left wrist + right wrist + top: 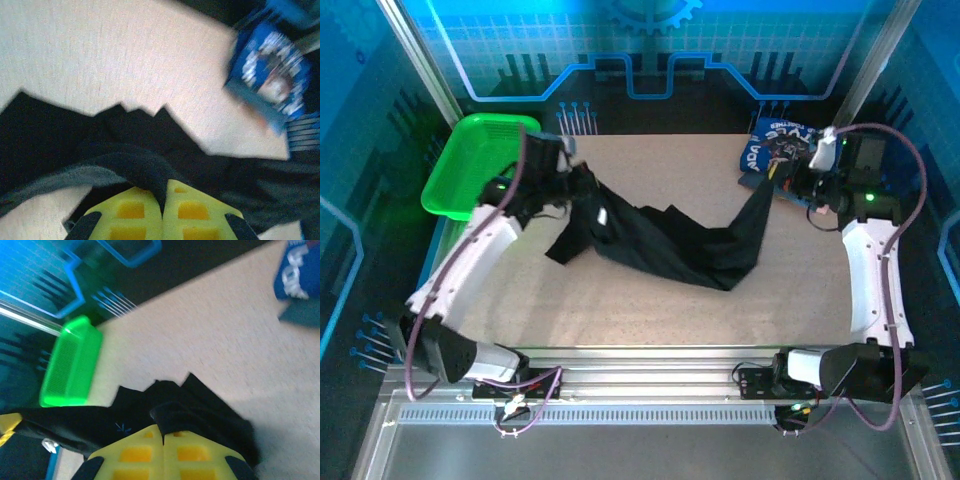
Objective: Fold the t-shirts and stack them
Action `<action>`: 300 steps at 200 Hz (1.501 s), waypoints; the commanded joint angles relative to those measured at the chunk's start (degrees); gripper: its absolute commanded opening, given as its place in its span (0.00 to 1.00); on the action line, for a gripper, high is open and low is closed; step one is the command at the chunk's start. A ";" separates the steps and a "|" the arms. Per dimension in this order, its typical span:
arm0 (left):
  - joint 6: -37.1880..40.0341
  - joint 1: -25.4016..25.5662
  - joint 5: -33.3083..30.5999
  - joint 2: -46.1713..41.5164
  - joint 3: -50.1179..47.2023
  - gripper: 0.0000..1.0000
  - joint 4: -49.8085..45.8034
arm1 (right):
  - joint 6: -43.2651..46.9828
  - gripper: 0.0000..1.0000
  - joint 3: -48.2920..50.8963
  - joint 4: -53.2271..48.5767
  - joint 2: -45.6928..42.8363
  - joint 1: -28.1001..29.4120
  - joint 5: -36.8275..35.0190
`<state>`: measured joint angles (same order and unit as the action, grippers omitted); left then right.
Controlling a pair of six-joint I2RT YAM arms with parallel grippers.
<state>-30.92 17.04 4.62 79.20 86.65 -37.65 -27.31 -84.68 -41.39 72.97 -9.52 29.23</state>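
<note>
The black shirt [680, 245] hangs stretched across the middle of the bench [650, 310], lifted at both ends, with its sagging middle lying crumpled on the surface. The left tool [568, 165] is pinched tight on the shirt's left end; in its wrist view the yellow fingers [132, 212] meet with a fold of black cloth [135, 165] caught at their tips. The right tool [790, 182] is likewise clamped on the right end, which rises as a narrow strip toward it. The blue shirts [778, 143] lie folded at the far right corner, just beside the right tool. A green basket [470, 165] sits at the far left edge.
</note>
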 commanded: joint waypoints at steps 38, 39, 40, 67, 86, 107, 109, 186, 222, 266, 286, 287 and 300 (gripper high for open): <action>11.98 -12.02 0.61 1.64 23.86 0.00 -3.90 | -13.94 0.00 -25.35 11.99 7.73 -6.69 5.57; 12.00 -12.29 0.76 1.70 24.11 0.00 -3.82 | -14.23 0.00 -25.62 12.18 7.81 -6.81 5.66; 12.10 -12.55 0.97 1.72 24.36 0.00 -3.78 | -14.51 0.00 -25.93 12.37 7.89 -6.95 5.75; 13.82 -16.41 4.86 1.47 28.42 0.00 -1.30 | -19.30 0.00 -31.72 13.35 8.99 -9.86 7.67; 14.69 -16.42 7.97 -0.93 26.44 0.00 1.92 | -21.52 0.00 -31.03 14.48 7.38 -10.89 10.11; 13.92 -16.42 9.74 -6.30 18.17 0.00 7.83 | -21.16 0.00 -27.63 13.31 3.81 -11.93 10.94; 13.95 -16.42 9.78 -6.85 17.25 0.00 8.31 | -21.19 0.00 -27.20 13.16 3.38 -12.10 10.93; 10.07 -15.96 12.72 -13.78 -5.75 0.00 17.09 | -20.89 0.00 -19.77 11.83 2.20 -14.41 10.52; 9.39 -15.94 15.12 -4.56 2.19 0.00 19.38 | -20.36 0.00 -23.27 11.59 8.76 -12.66 10.07; 8.14 -15.91 16.69 5.78 15.88 0.00 21.50 | -20.03 0.00 -35.59 9.14 17.16 -11.14 10.47; 8.29 -15.97 16.35 6.22 18.46 0.00 21.48 | -19.35 0.00 -37.88 7.64 17.36 -10.61 11.00; 8.27 -15.98 16.37 6.14 18.46 0.00 21.48 | -19.36 0.00 -37.86 7.64 17.28 -10.57 11.01; 8.50 -15.98 16.56 4.95 17.78 0.00 21.73 | -19.22 0.00 -36.53 7.20 15.79 -10.43 11.36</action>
<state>-22.20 1.02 19.64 86.63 101.73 -20.01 -47.55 -119.11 -33.67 91.90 -20.73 39.35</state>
